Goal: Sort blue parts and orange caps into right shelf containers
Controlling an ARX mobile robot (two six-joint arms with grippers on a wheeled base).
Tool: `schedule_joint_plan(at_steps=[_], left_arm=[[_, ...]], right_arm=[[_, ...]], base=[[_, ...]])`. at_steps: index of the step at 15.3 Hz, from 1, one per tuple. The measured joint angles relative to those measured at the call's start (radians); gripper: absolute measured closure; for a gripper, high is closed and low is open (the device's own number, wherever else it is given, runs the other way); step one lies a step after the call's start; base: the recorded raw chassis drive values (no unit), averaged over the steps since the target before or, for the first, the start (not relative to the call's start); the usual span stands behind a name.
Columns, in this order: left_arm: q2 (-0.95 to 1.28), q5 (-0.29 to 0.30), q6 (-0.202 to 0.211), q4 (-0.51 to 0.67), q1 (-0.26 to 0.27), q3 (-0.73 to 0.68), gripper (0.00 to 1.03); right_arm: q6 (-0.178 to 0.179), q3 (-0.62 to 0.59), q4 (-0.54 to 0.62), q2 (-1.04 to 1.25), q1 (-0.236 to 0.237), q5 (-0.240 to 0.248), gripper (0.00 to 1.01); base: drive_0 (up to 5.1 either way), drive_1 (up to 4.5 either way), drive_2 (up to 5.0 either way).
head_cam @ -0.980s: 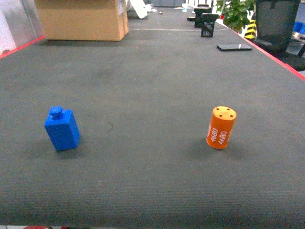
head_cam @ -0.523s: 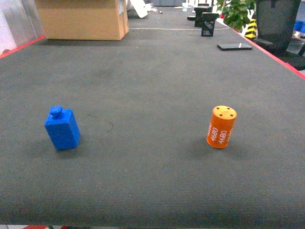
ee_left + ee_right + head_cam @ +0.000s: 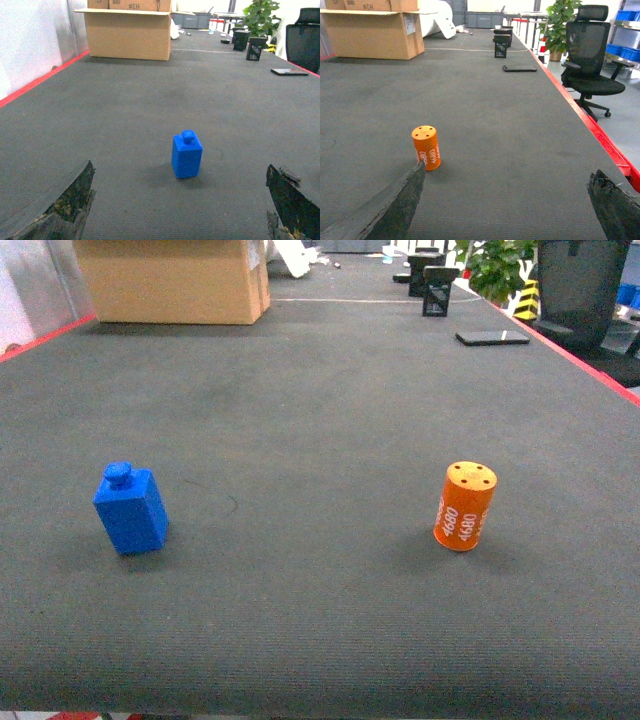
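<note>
A blue part (image 3: 130,510), a blocky piece with a round knob on top, stands upright on the dark mat at the left. An orange cap (image 3: 465,507), a small cylinder printed 4680, stands at the right. Neither gripper appears in the head view. In the left wrist view my left gripper (image 3: 180,202) is open, and the blue part (image 3: 187,155) stands ahead of it, centred between the fingers and apart from them. My right gripper (image 3: 505,205) is open too. The orange cap (image 3: 426,147) stands just beyond its left fingertip (image 3: 417,172). The shelf is in view.
A cardboard box (image 3: 172,280) stands at the far left of the table. A phone (image 3: 491,338) and black stands (image 3: 438,290) lie far right. The red table edge (image 3: 600,140) runs along the right, with an office chair (image 3: 587,60) and blue bins (image 3: 626,15) beyond.
</note>
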Motion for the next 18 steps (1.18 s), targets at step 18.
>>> schedule_joint_plan(at_steps=[18], left_arm=[[0.0, 0.0, 0.0, 0.0, 0.0, 0.0, 0.05]], right_arm=[[0.0, 0.0, 0.0, 0.0, 0.0, 0.0, 0.03]], base=[[0.0, 0.0, 0.0]])
